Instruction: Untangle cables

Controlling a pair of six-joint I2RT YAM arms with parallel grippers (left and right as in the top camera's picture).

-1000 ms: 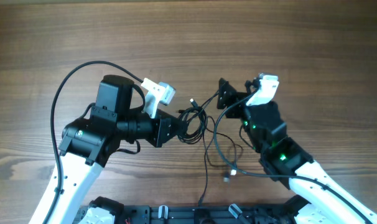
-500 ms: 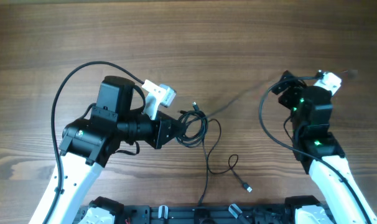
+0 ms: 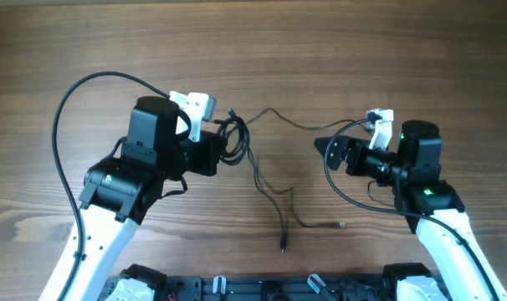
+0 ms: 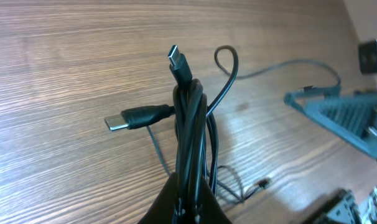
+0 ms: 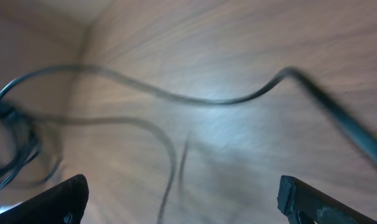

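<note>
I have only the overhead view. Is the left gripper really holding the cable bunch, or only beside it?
Observer: Holding. In the left wrist view, the left gripper is shut on the cable bunch.
Operator: Are any plug ends free there?
Observer: Two: an upright plug end and a silver-tipped plug end stick out above the jaws.
Operator: And the other arm?
Observer: The right gripper is open, with nothing between its fingers.

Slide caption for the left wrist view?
Left hand pinching a bunch of black cables, two plug ends free, over the wooden table.
</note>
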